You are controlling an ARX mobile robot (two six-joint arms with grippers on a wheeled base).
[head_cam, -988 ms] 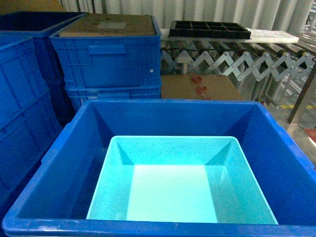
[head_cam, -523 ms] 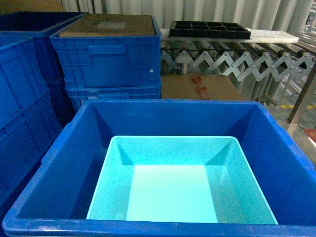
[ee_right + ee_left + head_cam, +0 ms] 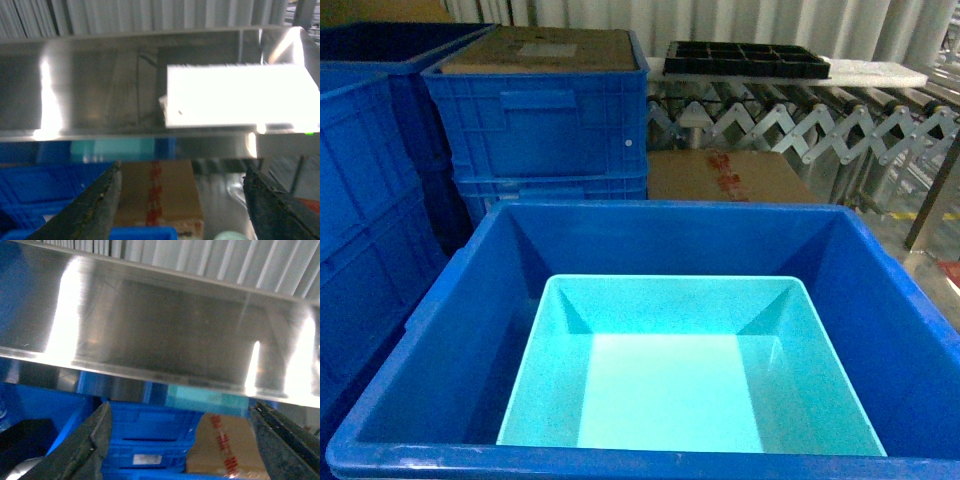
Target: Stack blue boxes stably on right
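The dark blue tub [image 3: 470, 330] fills the lower head view, the light turquoise tub [image 3: 680, 390] nested inside it. Both the left pincer [image 3: 182, 440] and the right pincer [image 3: 182, 200] hang spread apart, holding nothing, beneath a steel shelf [image 3: 165, 335].

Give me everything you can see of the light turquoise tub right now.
The light turquoise tub is a smooth, plastic-looking rectangular tub with tapered walls and a flat rim. It is empty and upright, sitting inside the larger dark blue tub, nearer that tub's front; its near edge is hidden behind the front rim. No gripper touches it in the head view.
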